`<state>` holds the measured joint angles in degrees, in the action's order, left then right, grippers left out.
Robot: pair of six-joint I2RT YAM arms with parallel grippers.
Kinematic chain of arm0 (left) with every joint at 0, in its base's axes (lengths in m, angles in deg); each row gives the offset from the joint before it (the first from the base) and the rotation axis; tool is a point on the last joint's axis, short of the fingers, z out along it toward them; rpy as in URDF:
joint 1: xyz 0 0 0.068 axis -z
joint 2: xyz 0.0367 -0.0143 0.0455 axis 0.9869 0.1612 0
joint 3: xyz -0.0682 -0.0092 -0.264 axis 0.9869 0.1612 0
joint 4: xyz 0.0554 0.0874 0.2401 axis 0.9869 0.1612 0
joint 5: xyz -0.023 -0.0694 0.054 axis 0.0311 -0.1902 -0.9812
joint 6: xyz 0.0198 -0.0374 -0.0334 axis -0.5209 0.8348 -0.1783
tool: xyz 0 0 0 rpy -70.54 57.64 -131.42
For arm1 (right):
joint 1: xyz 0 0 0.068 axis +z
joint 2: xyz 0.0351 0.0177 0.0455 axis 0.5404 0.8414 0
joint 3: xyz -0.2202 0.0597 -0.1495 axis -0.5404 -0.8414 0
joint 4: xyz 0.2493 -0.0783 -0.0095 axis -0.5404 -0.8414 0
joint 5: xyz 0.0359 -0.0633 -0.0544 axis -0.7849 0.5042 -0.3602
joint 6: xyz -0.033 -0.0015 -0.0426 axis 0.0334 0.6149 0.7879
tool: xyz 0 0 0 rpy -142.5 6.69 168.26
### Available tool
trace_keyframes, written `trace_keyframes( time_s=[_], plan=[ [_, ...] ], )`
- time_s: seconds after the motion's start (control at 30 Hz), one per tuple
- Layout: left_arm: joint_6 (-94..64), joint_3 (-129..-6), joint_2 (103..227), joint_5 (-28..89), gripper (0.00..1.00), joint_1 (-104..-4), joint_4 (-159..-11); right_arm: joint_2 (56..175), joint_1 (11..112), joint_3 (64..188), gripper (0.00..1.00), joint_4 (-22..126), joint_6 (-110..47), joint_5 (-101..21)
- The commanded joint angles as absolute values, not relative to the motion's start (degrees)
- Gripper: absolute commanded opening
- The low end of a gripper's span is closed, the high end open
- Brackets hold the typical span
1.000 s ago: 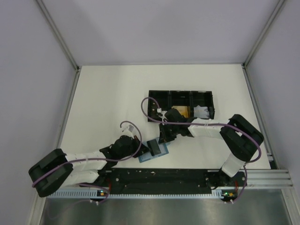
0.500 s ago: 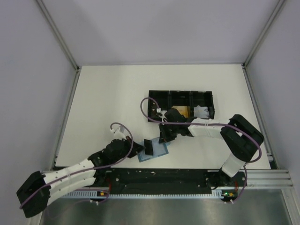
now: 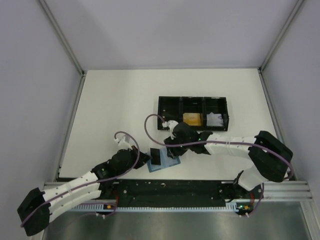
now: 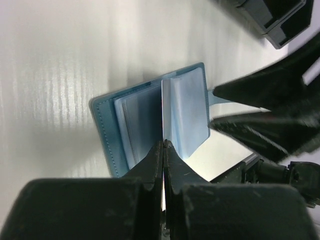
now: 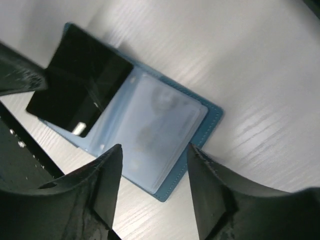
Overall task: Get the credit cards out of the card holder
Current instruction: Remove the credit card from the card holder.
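change: the left arm has drawn back toward the near left. The black card (image 5: pixel 80 100) has gone with it, from over the middle of the card holder (image 5: pixel 165 135) to its left end.
left gripper (image 4: pixel 163 150): clamped on the black card's edge; its wrist view shows the card edge-on between the fingers.
right arm: the elbow has swung out to the right; the gripper has hardly moved.
right gripper (image 5: pixel 153 150): spread wide with nothing in it, fingers either side of the holder's right leaf. Can't tell if it touches the holder.
card holder: lies open on the table (image 3: pixel 115 110), near centre, between the two grippers and well apart from the tray.
black card: tilted, one end overlapping the holder's left leaf. Can't tell if it is fully clear of its slot.
orange card (image 3: pixel 191 119): in the tray's middle compartment, no longer partly covered by the right arm. The white paper (image 3: pixel 216 120) is in the right compartment.
meaning: the black card looks nearly out, and no other card shows in the sleeves. My guess at what's left: pull it clear and set it down.
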<state>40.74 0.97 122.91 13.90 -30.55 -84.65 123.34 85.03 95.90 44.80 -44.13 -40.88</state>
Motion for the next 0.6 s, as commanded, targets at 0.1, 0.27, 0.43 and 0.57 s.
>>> trace_keyframes(
  time_s=[0.1, 0.27, 0.43, 0.57],
  plan=[
    [43.0, 2.3, 125.4, 14.6, 0.0, -30.8, -88.0, 114.5, 97.8, 91.7, 0.68, 55.2, -28.8, -23.9],
    [43.8, 1.9, 125.1, 14.5, 0.0, -30.8, -88.2, 115.2, 107.4, 90.2, 0.7, 62.3, -20.6, -15.1],
    [44.6, 1.7, 124.4, 14.8, 0.0, -30.8, -88.2, 120.4, 112.7, 91.6, 0.69, 65.8, -16.0, -10.1],
    [44.7, 1.8, 123.9, 14.7, 0.0, -30.8, -88.1, 125.1, 115.9, 93.7, 0.67, 67.7, -13.6, -7.2]
  ],
)
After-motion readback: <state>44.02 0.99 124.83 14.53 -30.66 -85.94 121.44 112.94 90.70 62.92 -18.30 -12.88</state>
